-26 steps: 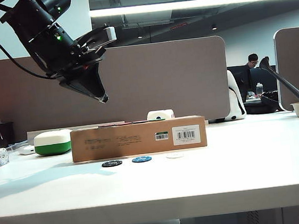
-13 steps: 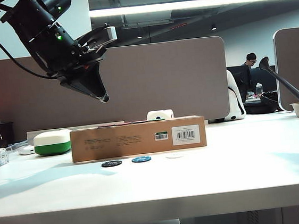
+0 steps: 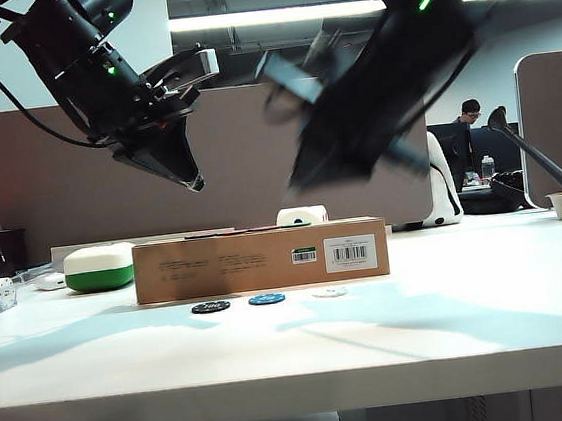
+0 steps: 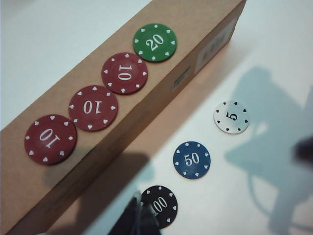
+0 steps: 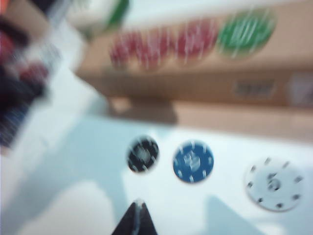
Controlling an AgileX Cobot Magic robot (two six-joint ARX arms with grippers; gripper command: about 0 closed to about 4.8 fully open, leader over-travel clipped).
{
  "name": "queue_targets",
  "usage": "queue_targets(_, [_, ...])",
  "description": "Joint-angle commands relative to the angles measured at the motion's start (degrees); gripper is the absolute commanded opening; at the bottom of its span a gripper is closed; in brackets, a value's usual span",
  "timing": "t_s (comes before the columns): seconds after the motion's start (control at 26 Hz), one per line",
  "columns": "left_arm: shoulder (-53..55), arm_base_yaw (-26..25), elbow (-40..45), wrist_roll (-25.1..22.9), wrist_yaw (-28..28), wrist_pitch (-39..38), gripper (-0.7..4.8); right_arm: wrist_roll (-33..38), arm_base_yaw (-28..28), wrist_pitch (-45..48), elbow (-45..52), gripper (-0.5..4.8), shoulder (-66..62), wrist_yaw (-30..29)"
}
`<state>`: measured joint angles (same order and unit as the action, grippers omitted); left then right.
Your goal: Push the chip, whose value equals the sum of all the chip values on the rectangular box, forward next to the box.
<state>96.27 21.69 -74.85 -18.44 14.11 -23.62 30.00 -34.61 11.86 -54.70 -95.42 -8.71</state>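
A white table (image 3: 495, 329) is seen to carry the whole scene, and across its middle the rectangular box (image 3: 236, 263) is laid lengthwise, its barcode label turned toward the exterior camera. Above the box's left part the left arm is held high, and the left gripper (image 3: 194, 185) is pointed down at a slant, well clear of the box and of everything on the table; its dark fingertips (image 4: 138, 219) are seen pressed together with nothing between them. To the right of it the right arm is caught as a dark blur above the box's right half, so its gripper cannot be picked out in the exterior view; in the right wrist view the right gripper (image 5: 136, 219) is shown hanging over bare table on the near side of the chips, its fingertips brought to a closed point and nothing gripped. Just to the left of the box's left end a white-and-green case (image 3: 99, 267) is set down. On the box's top the chip values (image 4: 93, 107) are laid in a row: three maroon discs marked 10 and one green disc (image 4: 155, 42) marked 20. On the table just in front of the box three chips are lined up apart from one another: a black chip (image 4: 159, 206) marked 100, the chip (image 4: 191, 159), blue and marked 50, in the middle, and a white chip (image 4: 231, 116) marked 5.
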Motion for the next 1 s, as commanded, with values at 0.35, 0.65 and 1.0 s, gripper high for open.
queue_targets(0.35, [-0.2,0.0,-0.2,-0.2,0.1,0.6,-0.05,-0.5,-3.7,-1.1,-9.1,-0.05,-18.2,0.3])
queue_targets(0.65, [-0.2,0.0,-0.2,-0.2,0.1,0.6,-0.05,-3.0,-4.0,-5.2,-9.7,-0.05,-18.6,7.7])
queue_targets(1.0, [-0.2,0.0,-0.2,-0.2,0.1,0.6,-0.05,-3.3,-3.9,-4.6,-9.9,-0.05,-18.7,9.1])
